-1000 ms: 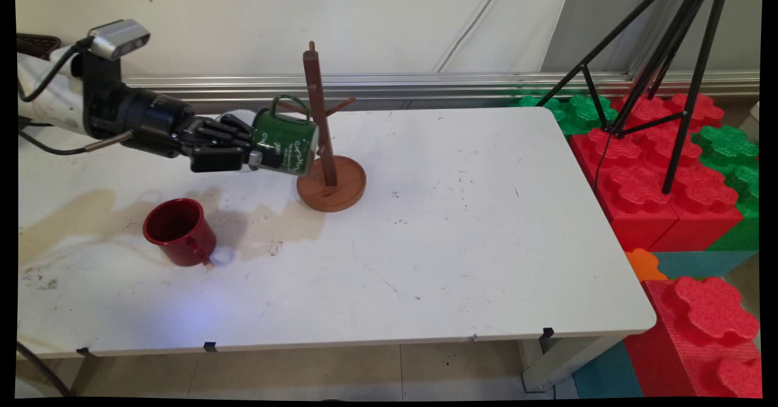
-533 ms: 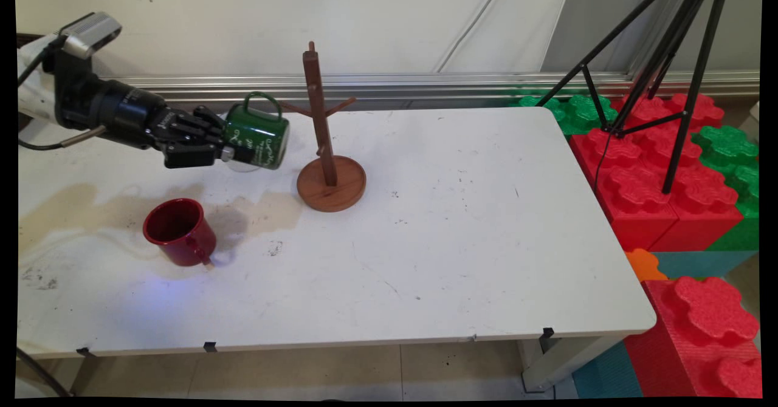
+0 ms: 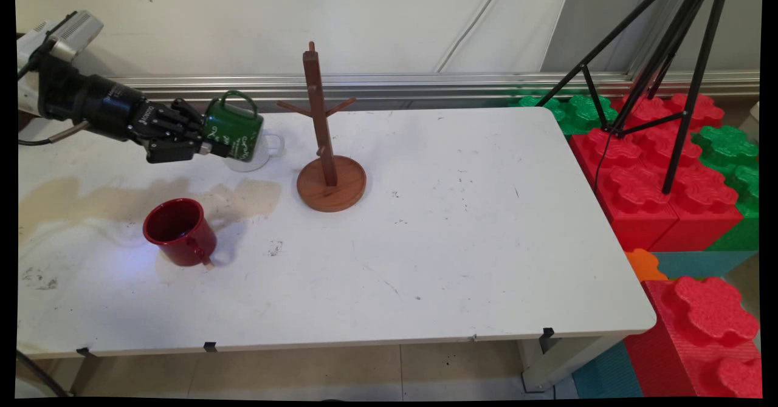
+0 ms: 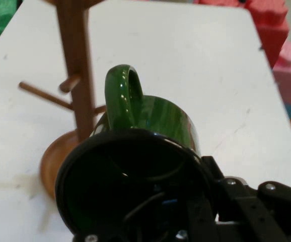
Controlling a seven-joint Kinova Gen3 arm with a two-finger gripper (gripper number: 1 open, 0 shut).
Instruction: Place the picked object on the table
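My gripper [image 3: 209, 147] is shut on the rim of a green mug [image 3: 234, 132], held on its side above the table with its handle up. In the hand view the green mug [image 4: 150, 121] fills the middle, its dark mouth toward the camera and its handle on top, with my gripper [image 4: 196, 212] clamped at the rim. The wooden mug tree [image 3: 322, 133] stands to the mug's right, apart from it, with bare pegs; the same mug tree [image 4: 77, 75] rises behind the mug in the hand view. A white mug [image 3: 258, 152] sits on the table just beneath the green one.
A red mug [image 3: 179, 232] stands upright near the table's left front. Brownish shadows [image 3: 109, 194] spread over the white table [image 3: 456, 225] at the left. Red and green foam blocks [image 3: 668, 170] and a black tripod [image 3: 662, 61] stand off the right edge.
My gripper has drawn back to the left with the green mug, away from the mug tree, uncovering the white mug beneath.
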